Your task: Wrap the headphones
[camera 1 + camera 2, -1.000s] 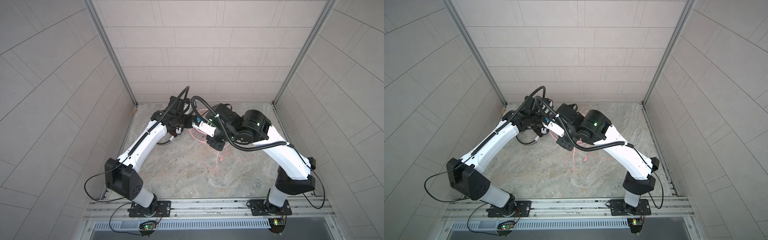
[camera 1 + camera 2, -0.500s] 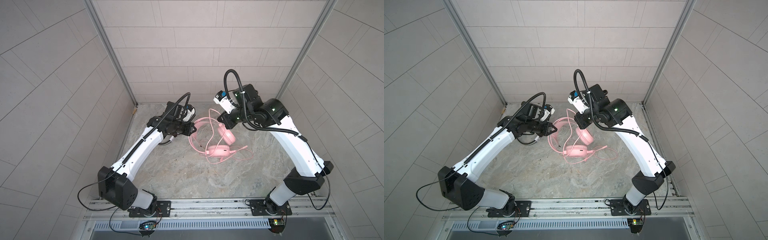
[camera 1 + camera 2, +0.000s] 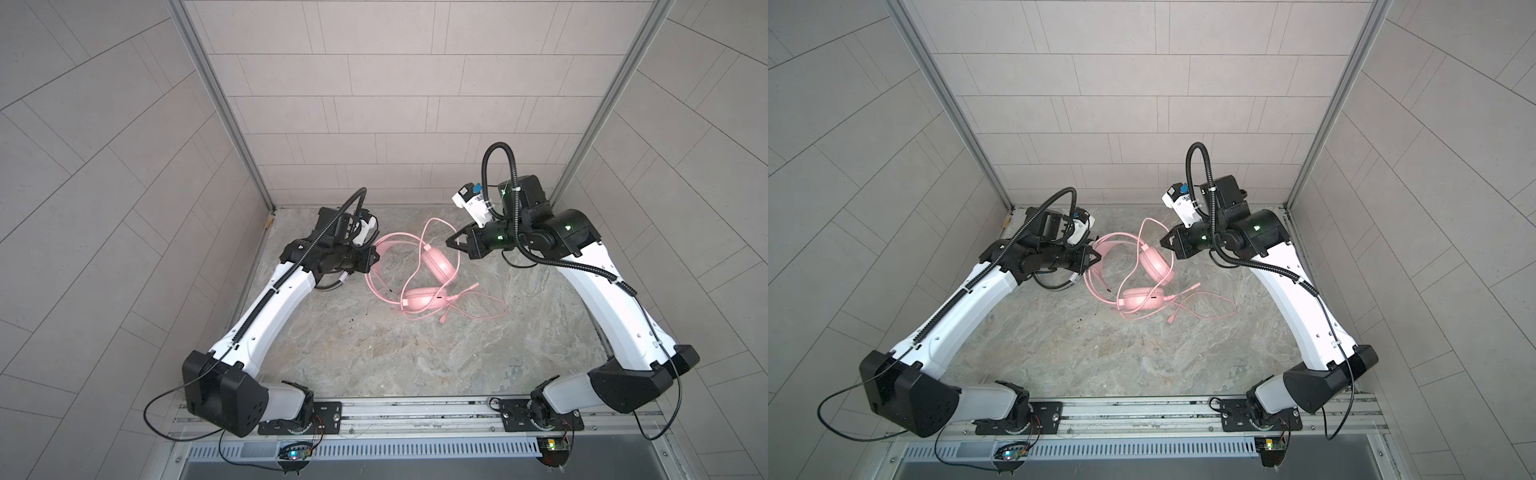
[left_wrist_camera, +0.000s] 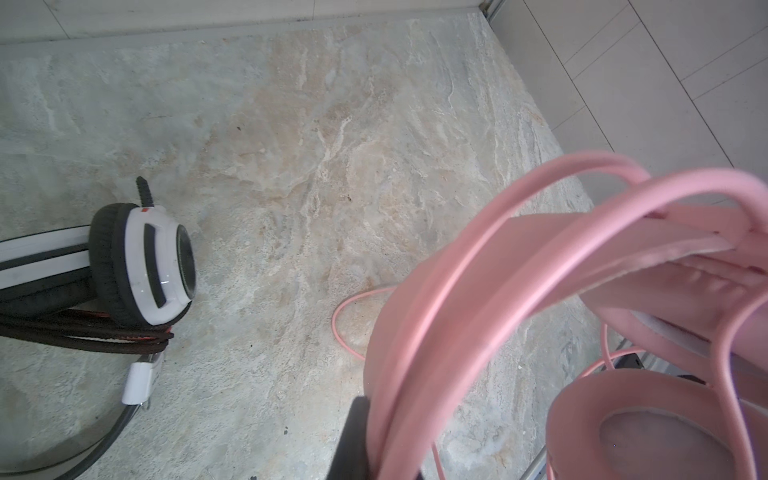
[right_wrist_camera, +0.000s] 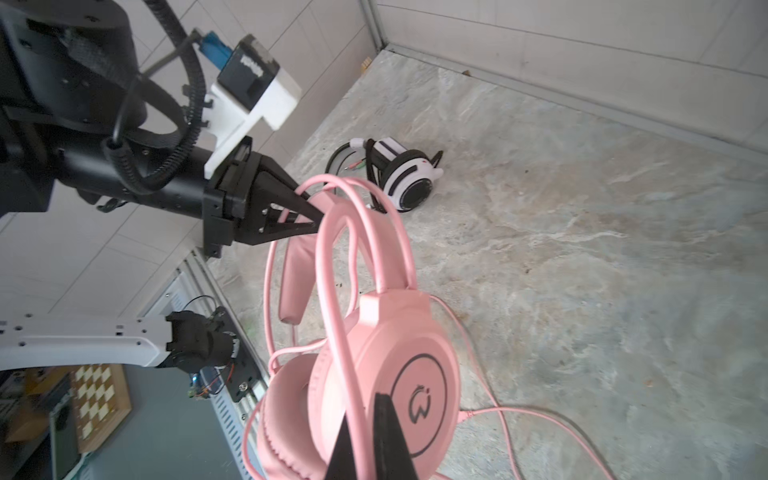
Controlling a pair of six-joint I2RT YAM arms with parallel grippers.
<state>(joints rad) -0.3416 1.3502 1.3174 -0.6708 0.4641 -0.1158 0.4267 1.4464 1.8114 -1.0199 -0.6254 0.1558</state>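
- Top views: pink headset lies mid-table, its cable loose toward my right side. Left gripper pinches the headband; right gripper looks pressed together, seemingly on cable.
- Left wrist: white-and-black headset rests apart, cord bundled.
- Right wrist: I'd keep the band steady and lay turns snugly around it.

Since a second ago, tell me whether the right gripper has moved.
Yes. In both top views the right gripper has swung rightward from the middle, toward the right corner post, uncovering the pink headphones.
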